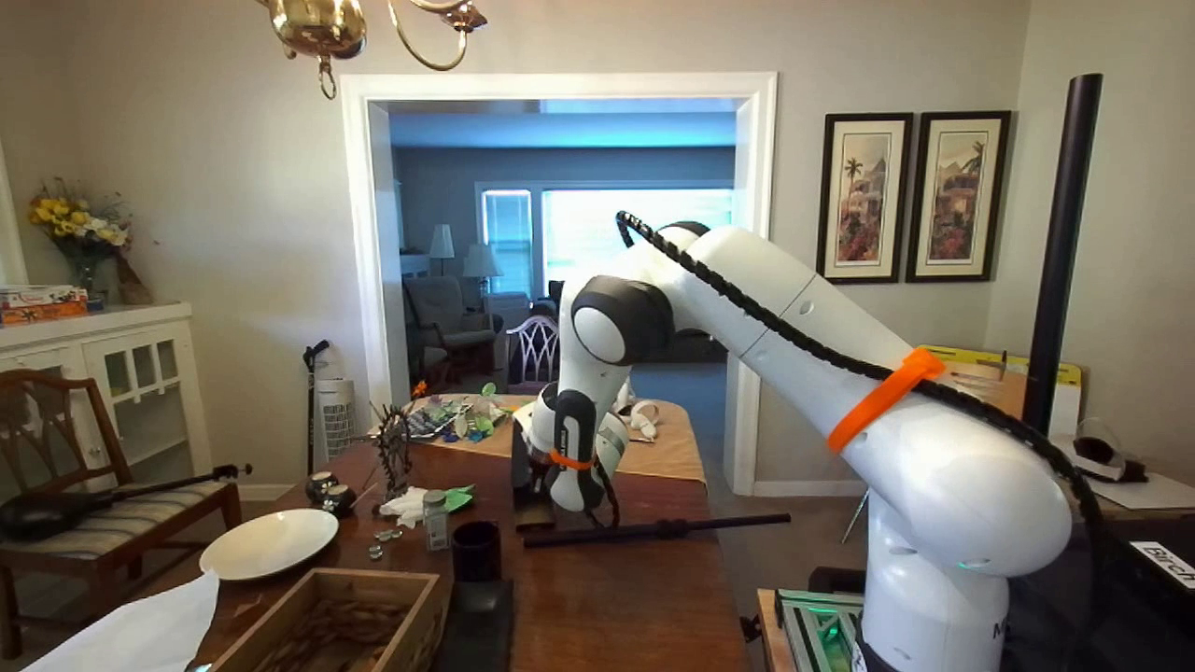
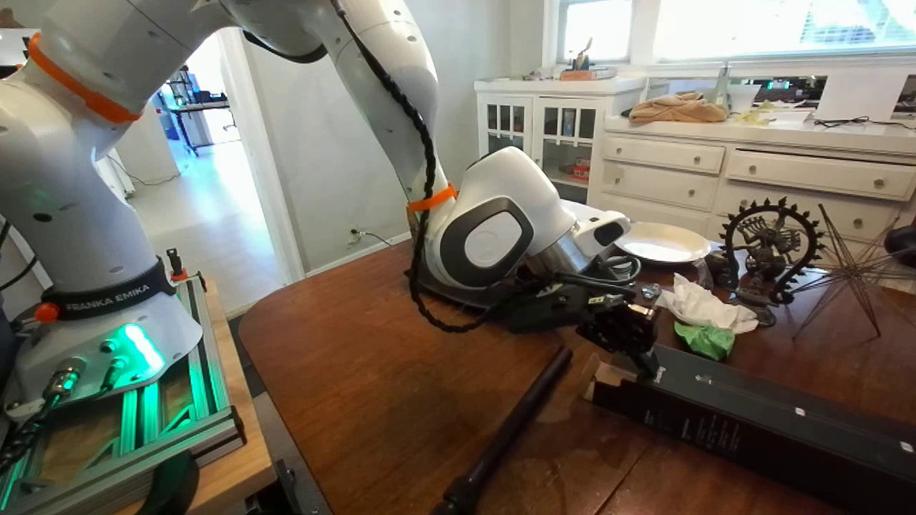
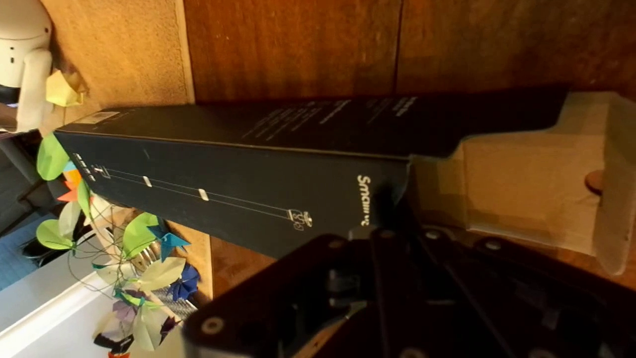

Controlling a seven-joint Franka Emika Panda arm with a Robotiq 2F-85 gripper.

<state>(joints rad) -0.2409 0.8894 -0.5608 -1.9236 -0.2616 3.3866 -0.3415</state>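
A long black box with "Small" lettering lies on the table. Its near end is open, and the brown cardboard flap inside shows in the wrist view. My gripper is at that open end, shut on the edge of the box's top panel, which bends in between the fingertips. One finger rests against the printed face; the other is largely in shadow on the inner side. An exterior view also shows the gripper over the box's end. A dark rod lies on the table beside the box, apart from the gripper.
A white plate, a wooden crate, a dark mug and a glass jar share the table. Crumpled white paper, a green paper and a metal figure stand beyond the box. Paper leaves are near its far end.
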